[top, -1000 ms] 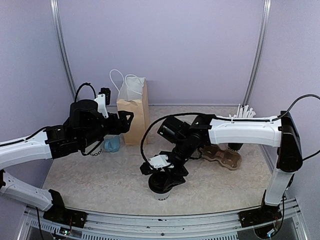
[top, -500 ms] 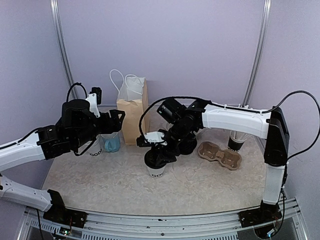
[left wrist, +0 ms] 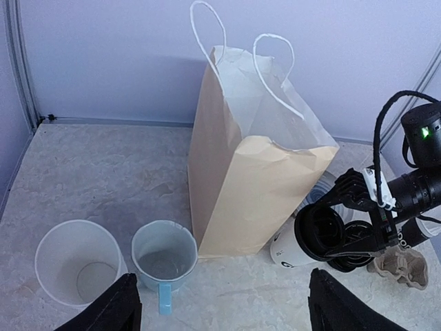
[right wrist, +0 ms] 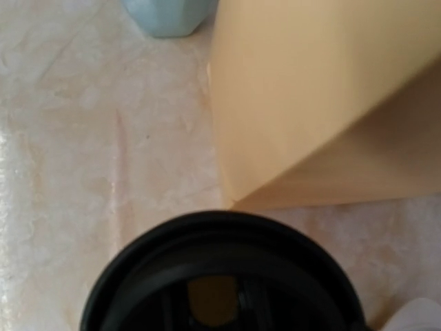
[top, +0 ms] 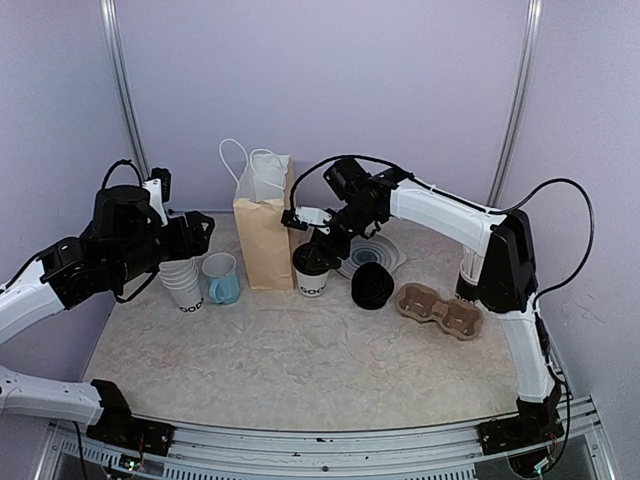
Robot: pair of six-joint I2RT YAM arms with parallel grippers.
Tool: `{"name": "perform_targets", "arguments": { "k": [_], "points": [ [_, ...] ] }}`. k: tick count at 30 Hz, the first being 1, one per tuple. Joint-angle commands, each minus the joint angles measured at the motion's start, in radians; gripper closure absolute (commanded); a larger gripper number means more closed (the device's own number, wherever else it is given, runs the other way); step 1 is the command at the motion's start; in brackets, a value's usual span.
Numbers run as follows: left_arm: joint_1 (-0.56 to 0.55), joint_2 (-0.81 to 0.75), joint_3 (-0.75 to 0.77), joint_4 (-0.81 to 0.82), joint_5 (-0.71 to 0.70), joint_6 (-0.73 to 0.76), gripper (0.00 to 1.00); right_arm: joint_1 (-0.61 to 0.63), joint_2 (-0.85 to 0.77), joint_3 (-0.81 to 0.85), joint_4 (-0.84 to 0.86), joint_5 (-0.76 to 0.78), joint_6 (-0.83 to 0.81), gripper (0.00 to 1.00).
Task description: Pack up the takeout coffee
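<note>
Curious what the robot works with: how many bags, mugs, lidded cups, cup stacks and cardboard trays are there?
Brown paper bag: 1
Light-blue handled mug: 1
White paper cup with black lid: 1
Stack of white paper cups: 1
Brown cardboard cup tray: 1
Total: 5

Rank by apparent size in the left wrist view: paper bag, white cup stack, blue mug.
1. paper bag, clearly largest.
2. white cup stack, clearly wider than the mug.
3. blue mug.

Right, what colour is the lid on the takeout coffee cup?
Black; the lid on the white cup shows best in the left wrist view.
</note>
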Motion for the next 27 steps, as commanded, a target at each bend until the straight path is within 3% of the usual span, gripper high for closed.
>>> {"name": "perform_targets", "arguments": {
  "k": [1,7,10,13,17,27],
  "points": [
    [0.038,-0.015,0.026,-0.102,0.001,-0.024,0.20,0.009,0.046,0.045,-0.063,0.028,0.040,0.26],
    [0.159,0.016,0.044,-0.161,0.070,0.003,0.25,0.010,0.045,0.036,-0.075,0.017,0.056,0.15],
    [0.248,0.052,0.064,-0.164,0.187,0.032,0.32,0.007,0.016,0.044,-0.078,-0.014,0.073,0.01],
    [0.323,0.101,0.100,-0.172,0.282,0.063,0.39,0.009,-0.025,0.052,-0.089,-0.029,0.082,0.00],
    [0.369,0.197,0.159,-0.214,0.299,0.106,0.48,0.008,-0.101,0.017,-0.120,-0.042,0.078,0.01],
    [0.402,0.409,0.258,-0.298,0.262,0.161,0.52,0.005,-0.498,-0.506,0.072,-0.093,0.015,0.01]
  ]
}}
